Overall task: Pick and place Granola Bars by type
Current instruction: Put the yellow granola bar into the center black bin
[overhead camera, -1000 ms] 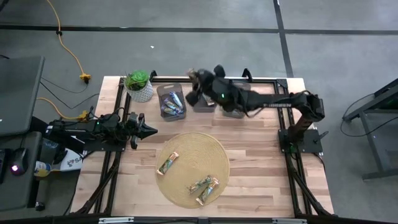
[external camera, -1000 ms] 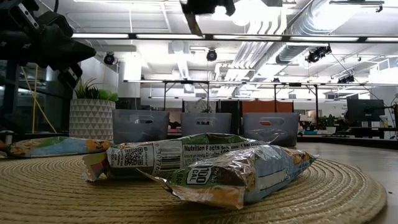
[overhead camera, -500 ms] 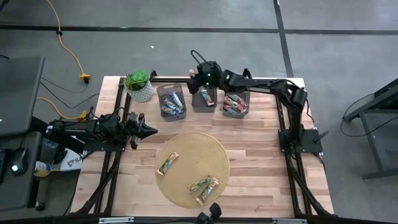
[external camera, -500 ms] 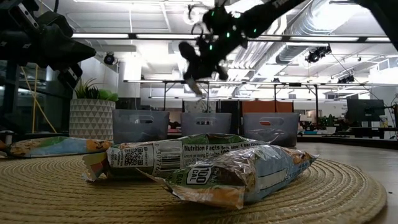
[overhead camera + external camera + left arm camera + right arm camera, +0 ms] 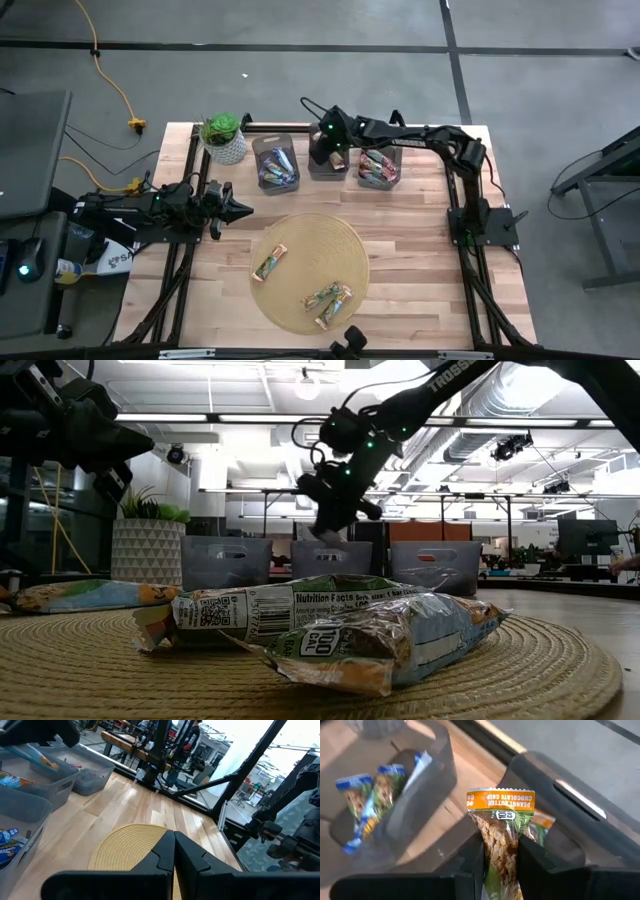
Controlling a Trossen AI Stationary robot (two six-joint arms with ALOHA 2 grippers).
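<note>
Landmark: the round woven mat (image 5: 308, 270) lay at the middle of the table (image 5: 420, 250), toward its near edge.
Right gripper (image 5: 325, 152): reached over the middle bin (image 5: 328, 158), the centre one of three grey bins in a row beyond the mat; its jaws pinched a granola bar (image 5: 501, 845) with an orange-topped wrapper marked peanut butter chocolate chip, held end-up above that bin.
Left gripper (image 5: 238, 210): hovered just off the mat's left side, jaws pressed together, holding nothing.
Bars on the mat: one tan-orange bar (image 5: 270, 262) on the mat's left part; two more bars (image 5: 328, 299) lying side by side on its near-right part.
Left bin (image 5: 275, 163): beyond the mat, held blue-wrapped bars (image 5: 279, 166).
Right bin (image 5: 378, 167): beyond the mat's right side, held red-and-pink bars (image 5: 376, 168).
Potted plant (image 5: 223, 137): stood left of the bins, at the table's far left corner.
</note>
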